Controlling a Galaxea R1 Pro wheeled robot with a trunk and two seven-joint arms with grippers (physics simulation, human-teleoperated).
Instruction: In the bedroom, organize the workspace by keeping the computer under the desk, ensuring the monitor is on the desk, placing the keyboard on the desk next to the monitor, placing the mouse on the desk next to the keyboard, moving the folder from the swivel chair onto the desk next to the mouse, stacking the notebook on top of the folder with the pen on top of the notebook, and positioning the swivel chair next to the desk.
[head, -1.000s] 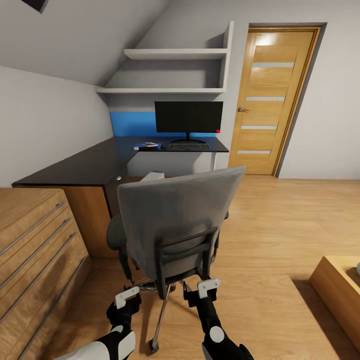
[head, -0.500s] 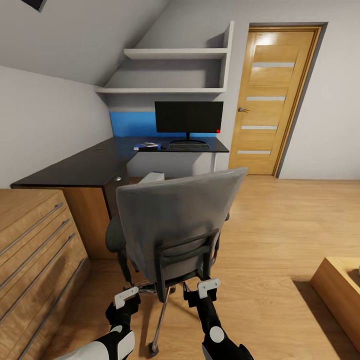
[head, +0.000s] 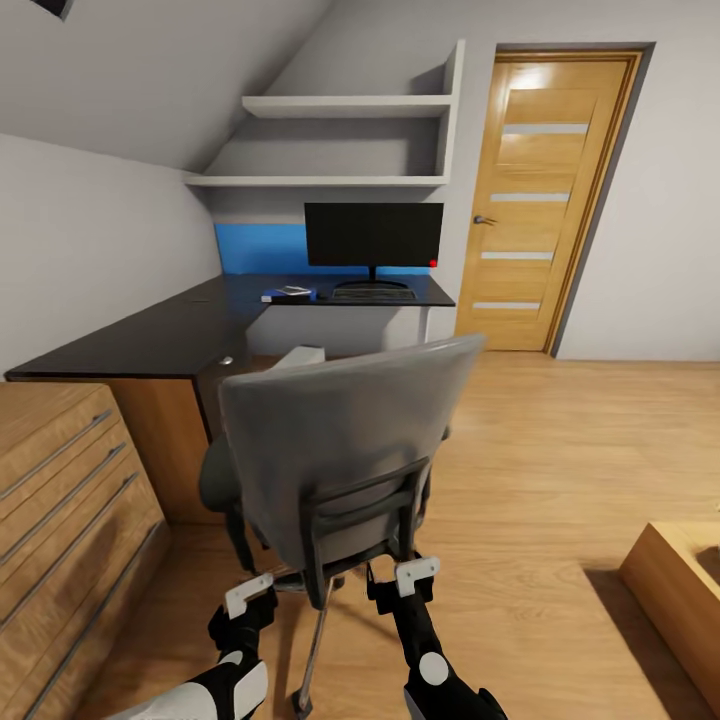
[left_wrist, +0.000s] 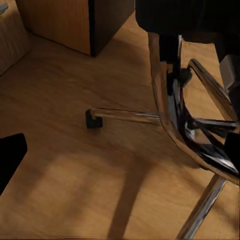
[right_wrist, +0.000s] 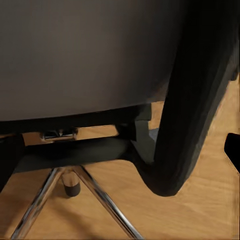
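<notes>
The grey swivel chair (head: 340, 450) stands with its back toward me, a short way out from the black L-shaped desk (head: 150, 335). On the desk's far wing are the wide black monitor (head: 373, 234), the keyboard (head: 372, 294), and the blue folder (head: 283, 297) with a pale notebook (head: 293, 291) lying on it. Part of a light grey box, the computer (head: 303, 355), peeks out behind the chair. Just behind the chair's base my left gripper (head: 252, 594) is open above the chrome star base (left_wrist: 175, 110). My right gripper (head: 405, 578) is open, close to the chair's black back frame (right_wrist: 190, 115).
A light wooden drawer cabinet (head: 60, 510) with bar handles stands at my left against the desk end. A wooden door (head: 545, 200) is at the far right and wall shelves (head: 340, 180) hang above the desk. Low wooden furniture (head: 680, 580) sits at the right edge.
The whole picture has slid slightly left and the chair looms a little larger, so my camera has moved. The chair keeps its place just ahead of both grippers.
</notes>
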